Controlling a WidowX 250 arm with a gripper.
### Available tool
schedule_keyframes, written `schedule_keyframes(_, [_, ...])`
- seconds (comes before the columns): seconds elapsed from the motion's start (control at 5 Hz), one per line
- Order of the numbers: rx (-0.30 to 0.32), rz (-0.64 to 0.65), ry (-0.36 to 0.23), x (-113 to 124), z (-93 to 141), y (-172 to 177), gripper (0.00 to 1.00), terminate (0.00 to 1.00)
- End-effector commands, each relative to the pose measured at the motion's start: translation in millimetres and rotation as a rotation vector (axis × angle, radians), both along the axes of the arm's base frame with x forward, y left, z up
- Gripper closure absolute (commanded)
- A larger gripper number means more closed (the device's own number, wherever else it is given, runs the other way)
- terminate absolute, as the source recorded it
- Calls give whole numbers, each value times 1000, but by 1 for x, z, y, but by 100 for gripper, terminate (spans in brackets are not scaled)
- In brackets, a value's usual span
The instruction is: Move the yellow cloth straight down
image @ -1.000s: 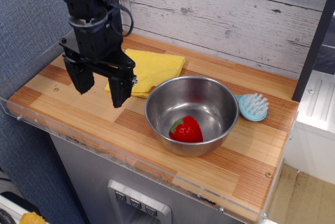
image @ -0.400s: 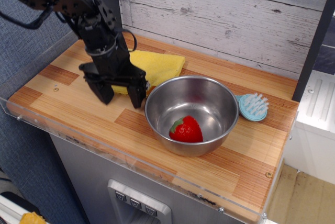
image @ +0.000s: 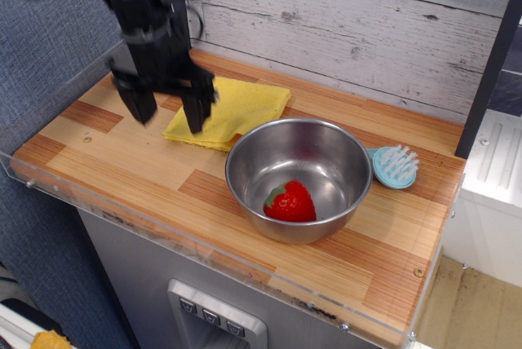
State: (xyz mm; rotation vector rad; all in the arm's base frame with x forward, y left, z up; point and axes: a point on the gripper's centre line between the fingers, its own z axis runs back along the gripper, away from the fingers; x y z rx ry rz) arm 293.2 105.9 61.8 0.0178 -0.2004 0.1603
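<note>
Yellow cloth [image: 234, 111] sits at the back of the wooden surface [image: 122, 161] touching the steel bowl [image: 298, 176], so with your claw [image: 169, 112] spread apart over its left edge, you'll probably snag one layer or bump that bowl.

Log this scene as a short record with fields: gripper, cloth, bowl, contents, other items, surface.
gripper: open, two dark fingers, over the cloth's left edge; contact unclear
yellow cloth: flat, at the back left, beside the bowl
steel bowl: upright, mid-counter
contents: red strawberry
other items: blue brush right of bowl
surface: wooden counter
</note>
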Motion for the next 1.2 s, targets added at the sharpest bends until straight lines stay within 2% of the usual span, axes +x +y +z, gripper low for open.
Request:
schedule_keyframes(0.0, [-32,27,-65,12,8,-1,0,0])
schedule_keyframes(0.2, [5,102,-124,17,-18,-4,0,0])
schedule_keyframes(0.6, [-2,167,-216,39,-33,-10,0,0])
schedule_keyframes(0.8, [17,180,-210,41,-38,-10,0,0])
schedule_keyframes(1.0, [48,147,-132,27,-55,-17,0,0])
